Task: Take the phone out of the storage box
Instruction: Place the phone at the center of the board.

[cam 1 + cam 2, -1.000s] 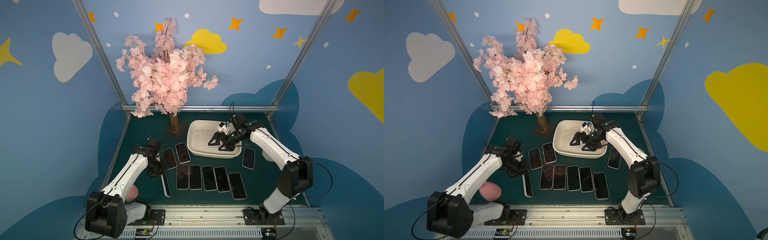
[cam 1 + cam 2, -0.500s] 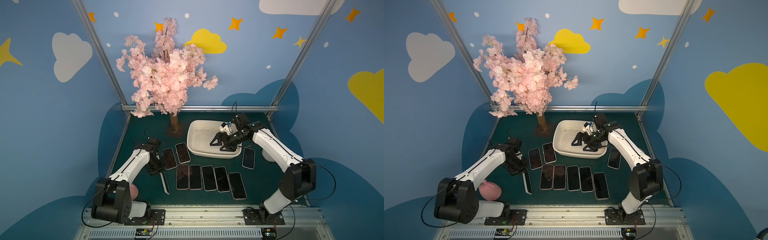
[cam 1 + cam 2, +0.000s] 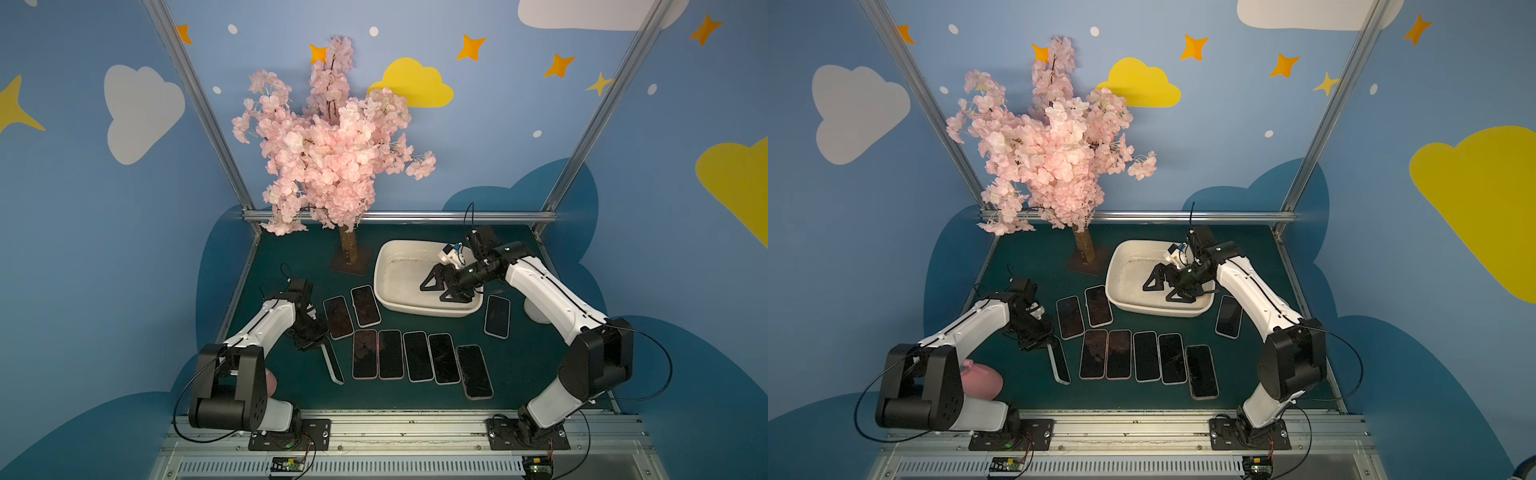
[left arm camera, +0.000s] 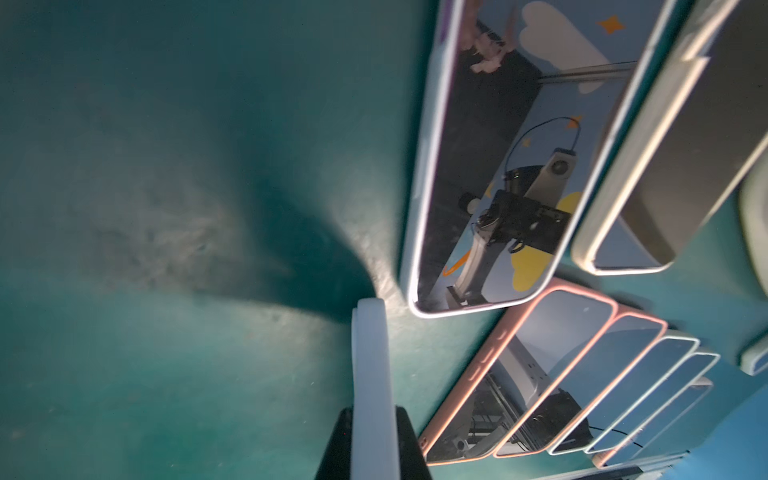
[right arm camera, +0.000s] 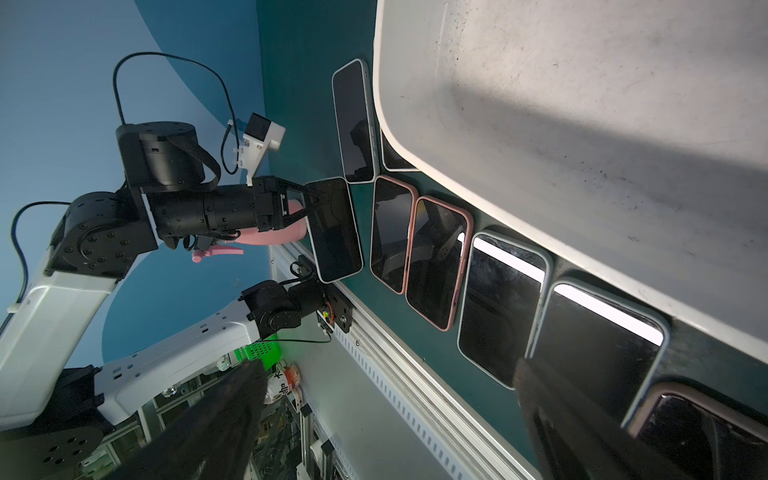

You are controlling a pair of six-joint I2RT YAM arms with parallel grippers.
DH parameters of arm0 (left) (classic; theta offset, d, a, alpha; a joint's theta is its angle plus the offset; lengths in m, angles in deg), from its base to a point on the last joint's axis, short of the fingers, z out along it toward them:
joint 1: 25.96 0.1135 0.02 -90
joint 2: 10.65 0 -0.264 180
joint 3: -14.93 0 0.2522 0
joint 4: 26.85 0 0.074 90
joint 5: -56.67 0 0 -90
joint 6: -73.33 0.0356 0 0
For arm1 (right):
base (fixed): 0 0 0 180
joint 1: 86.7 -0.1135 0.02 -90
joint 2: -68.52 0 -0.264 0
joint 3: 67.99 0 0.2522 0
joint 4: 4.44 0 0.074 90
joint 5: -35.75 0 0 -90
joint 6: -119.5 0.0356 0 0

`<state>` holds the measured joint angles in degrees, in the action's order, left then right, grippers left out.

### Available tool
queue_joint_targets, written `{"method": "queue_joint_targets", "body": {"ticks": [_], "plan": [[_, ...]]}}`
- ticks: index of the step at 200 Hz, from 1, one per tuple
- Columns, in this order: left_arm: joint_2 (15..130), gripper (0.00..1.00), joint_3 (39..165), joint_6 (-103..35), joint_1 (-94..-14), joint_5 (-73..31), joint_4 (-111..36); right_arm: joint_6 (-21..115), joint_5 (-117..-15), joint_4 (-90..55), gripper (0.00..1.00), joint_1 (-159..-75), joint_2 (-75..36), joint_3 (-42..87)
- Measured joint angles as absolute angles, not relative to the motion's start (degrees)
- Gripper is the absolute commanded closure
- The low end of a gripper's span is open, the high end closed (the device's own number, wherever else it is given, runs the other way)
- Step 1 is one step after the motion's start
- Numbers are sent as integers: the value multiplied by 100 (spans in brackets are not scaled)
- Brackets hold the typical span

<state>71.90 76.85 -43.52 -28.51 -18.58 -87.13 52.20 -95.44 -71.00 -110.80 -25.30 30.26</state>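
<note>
The storage box [image 3: 384,266] [image 3: 1117,266], a cream-white tub with a speckled floor, stands at the back of the green mat. My right gripper [image 3: 437,291] [image 3: 1161,291] hangs open over its right half, with nothing between the fingers [image 5: 232,399]. The right wrist view looks past the box wall [image 5: 582,124]. A white-cased phone [image 3: 332,365] [image 3: 1060,365] stands on its long edge on the mat at the left. My left gripper [image 3: 311,338] [image 4: 374,440] is shut on its far end. The phone's edge [image 4: 372,374] runs between the two black fingers.
Several phones [image 3: 415,355] lie face up in a row in front of the box. Two more [image 3: 365,305] lie left of it and one [image 3: 496,316] to its right. A pink blossom tree [image 3: 348,249] stands back left. A pink bottle [image 3: 980,380] stands by the left arm's base.
The left arm has folded, its elbow coming in from the front left corner, while the held phone stayed at about the same spot. The right gripper has edged slightly right over the box.
</note>
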Motion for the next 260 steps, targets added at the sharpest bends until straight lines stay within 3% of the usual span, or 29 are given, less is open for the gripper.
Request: {"method": "queue_joint_targets", "body": {"ticks": [96, 153, 204, 260], "plan": [[7858, 97, 8059, -3957, -2768, -1255, -8337, 5356, -9408, -7284, 1, -11126, -2530, 3061], [8040, 52, 8046, -3657, -2761, -1546, -8265, 5412, -9314, -7334, 2, -11224, -2530, 3083], [8042, 33, 8039, -3554, -2750, -1926, -8422, 5436, -9130, -7356, 1, -11314, -2530, 3118], [7734, 21, 8306, -3502, -2742, -2280, -8899, 5067, -7412, -8079, 1, -11010, -3033, 4060]]}}
